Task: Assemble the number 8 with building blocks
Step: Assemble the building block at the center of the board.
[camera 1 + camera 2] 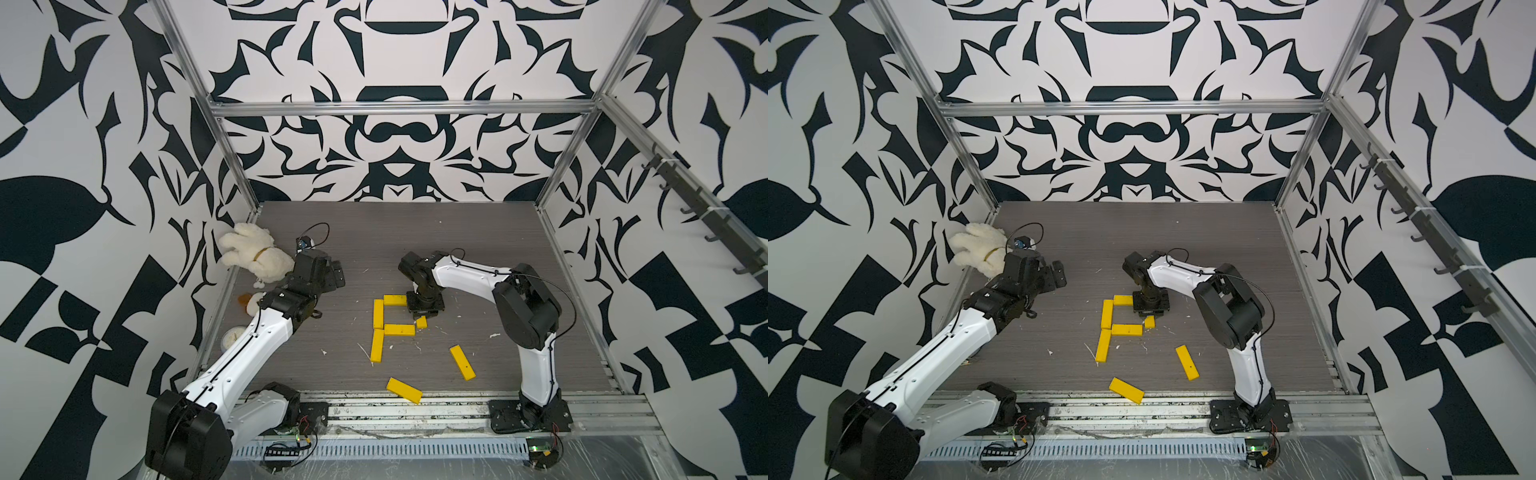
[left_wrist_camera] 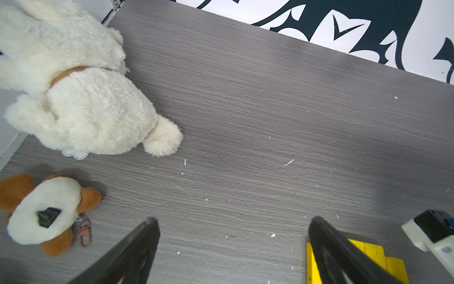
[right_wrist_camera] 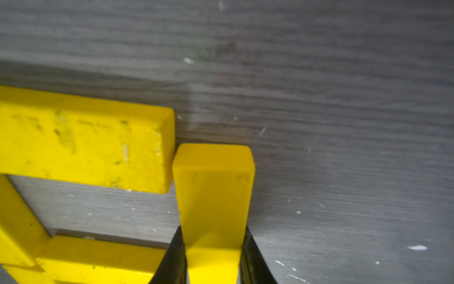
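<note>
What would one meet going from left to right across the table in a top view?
White plush toy → left gripper, open → unfinished number 8 → right gripper, shut on a fifth block → slanted loose block. The front loose block overlaps the figure's span, so it is left out.

Yellow bars (image 1: 400,330); grey table (image 1: 415,232).

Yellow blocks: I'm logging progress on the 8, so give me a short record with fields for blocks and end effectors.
placed blocks: four, forming the top, middle and both left sides
held block: in right end effector, shut on it, at the upper right side
loose blocks: two, near the front edge
left end effector: open, empty, by plush toy
</note>
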`<action>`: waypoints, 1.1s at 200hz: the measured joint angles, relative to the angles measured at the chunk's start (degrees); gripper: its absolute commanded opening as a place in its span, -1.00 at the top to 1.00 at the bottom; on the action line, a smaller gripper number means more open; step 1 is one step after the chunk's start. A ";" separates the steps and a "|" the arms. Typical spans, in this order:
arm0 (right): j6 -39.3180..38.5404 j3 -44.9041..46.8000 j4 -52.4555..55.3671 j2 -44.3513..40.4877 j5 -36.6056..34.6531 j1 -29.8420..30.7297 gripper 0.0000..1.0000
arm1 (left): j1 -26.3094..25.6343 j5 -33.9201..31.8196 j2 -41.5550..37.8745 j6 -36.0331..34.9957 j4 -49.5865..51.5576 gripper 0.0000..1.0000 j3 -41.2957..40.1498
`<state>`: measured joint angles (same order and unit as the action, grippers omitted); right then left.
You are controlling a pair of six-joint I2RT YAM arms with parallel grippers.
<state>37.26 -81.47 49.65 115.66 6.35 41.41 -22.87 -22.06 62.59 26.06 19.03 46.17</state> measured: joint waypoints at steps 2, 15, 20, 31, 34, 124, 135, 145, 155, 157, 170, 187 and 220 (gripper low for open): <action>0.04 0.02 0.00 0.00 0.00 0.00 0.75 | 0.00 0.02 0.00 0.00 0.00 -0.99 0.00; 0.13 0.00 -0.02 0.00 0.00 0.07 0.77 | 0.00 0.02 0.00 0.00 0.00 -0.99 0.00; 0.13 0.00 -0.04 0.00 0.00 0.09 0.77 | 0.00 0.02 0.00 0.00 0.00 -0.99 0.00; 0.17 0.00 -0.04 0.00 -0.02 0.15 0.77 | 0.00 0.02 0.00 0.00 0.00 -0.99 0.00; 0.17 0.00 -0.04 0.00 -0.02 0.17 0.77 | 0.00 0.02 0.00 0.00 0.00 -0.99 0.00; 0.42 0.00 -0.02 0.00 -0.24 0.52 0.70 | 0.02 0.02 -0.42 0.09 -0.37 -0.99 -0.07; 0.63 0.00 0.00 0.00 -0.26 0.61 0.72 | 0.04 0.02 -0.68 0.09 -0.46 -0.99 -0.11; 0.83 0.00 0.04 0.00 -0.35 0.74 0.72 | 0.04 0.02 -0.81 0.13 -0.61 -0.99 -0.13; 1.14 0.00 0.04 0.00 -0.39 0.83 0.71 | 0.04 0.04 -0.81 0.15 -0.81 -0.99 -0.13; 1.22 0.00 0.07 0.00 -0.39 0.85 0.71 | 0.04 0.04 -0.81 0.17 -0.83 -0.99 -0.13; 1.64 0.00 0.07 0.00 -0.42 0.96 0.71 | 0.04 0.04 -0.83 0.28 -0.85 -0.99 -0.13; 1.92 0.00 0.09 0.00 -0.44 1.11 0.50 | 0.04 0.11 -0.83 0.46 -0.87 -0.99 -0.13; 2.49 0.00 0.11 0.00 -0.44 1.38 0.23 | 0.04 0.28 -1.36 0.50 -0.85 -0.99 -0.15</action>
<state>39.75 -81.47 49.76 115.66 5.91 42.78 -22.83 -21.78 61.23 26.57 18.17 46.02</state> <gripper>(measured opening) 0.371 0.994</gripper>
